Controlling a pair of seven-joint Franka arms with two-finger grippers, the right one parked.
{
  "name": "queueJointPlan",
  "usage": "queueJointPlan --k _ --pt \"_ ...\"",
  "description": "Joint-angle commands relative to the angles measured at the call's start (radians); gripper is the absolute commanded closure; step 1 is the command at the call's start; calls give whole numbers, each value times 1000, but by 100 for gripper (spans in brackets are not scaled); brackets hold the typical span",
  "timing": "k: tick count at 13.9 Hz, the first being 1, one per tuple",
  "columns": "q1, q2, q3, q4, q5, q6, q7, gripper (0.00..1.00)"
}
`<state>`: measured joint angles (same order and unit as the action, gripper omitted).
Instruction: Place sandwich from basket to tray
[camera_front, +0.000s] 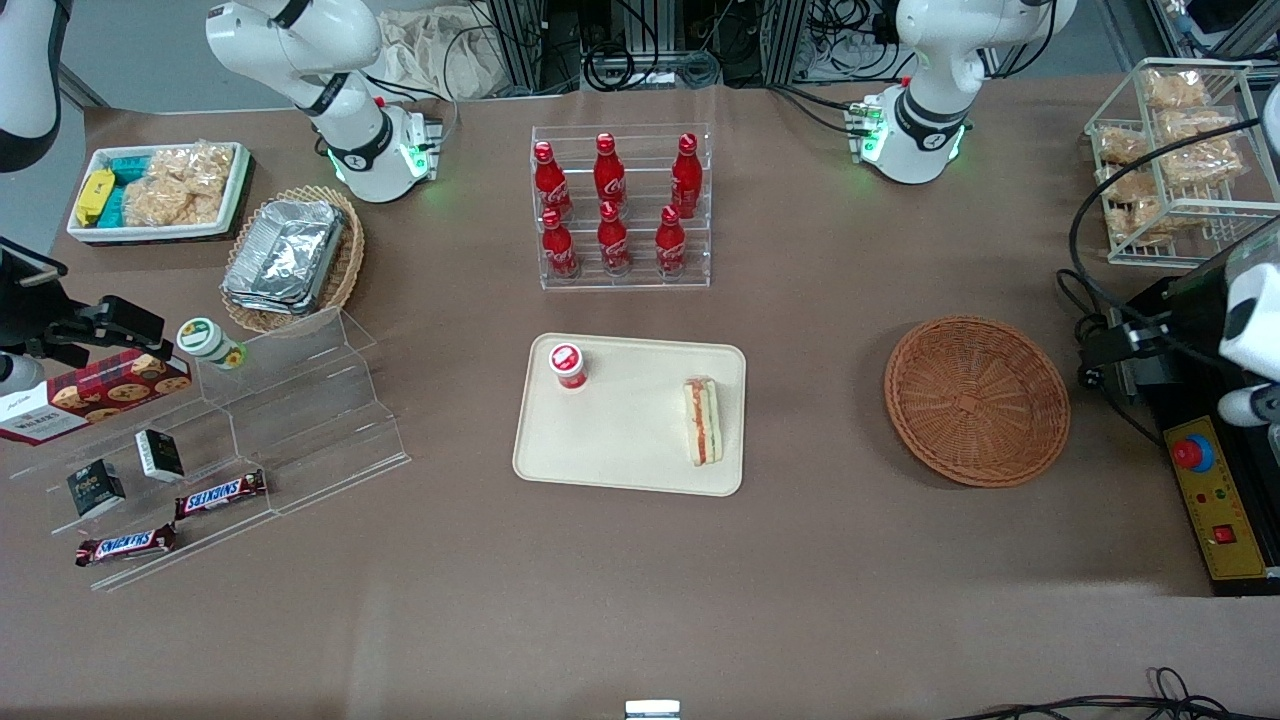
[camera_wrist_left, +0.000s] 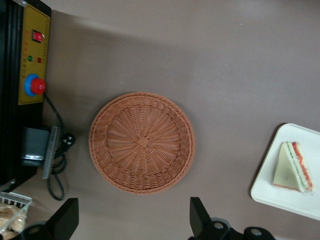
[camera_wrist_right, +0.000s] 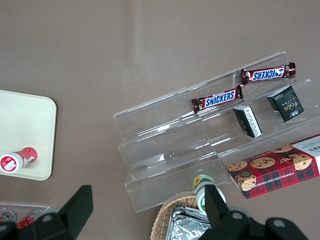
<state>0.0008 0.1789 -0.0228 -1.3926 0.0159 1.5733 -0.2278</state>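
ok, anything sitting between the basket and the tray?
Nothing: only bare brown table between the basket and the tray, seen in front and left wrist views. The sandwich lies on the tray. The open gripper hovers above the basket.

The sandwich is lying on the tray, at the edge facing the basket, with a small cup sitting on the tray toward the parked arm's end. The basket is sitting on the bench at the tray's three o'clock, well apart. The end effector is hovering over the basket with its fingers spread apart.
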Motion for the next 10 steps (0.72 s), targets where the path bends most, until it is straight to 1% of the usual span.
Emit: queueJointPlan --k 1,5,7,8,10 --pt "-100 -87 118 -90 -22 -1 56 0" --pt "-100 -188 122 -202 -21 13 71 0" --pt "-100 -193 123 -204 -17 10 76 0" --pt "-107 -184 121 -191 -2 16 77 0" --pt "-114 -162 121 -154 -2 11 68 0"
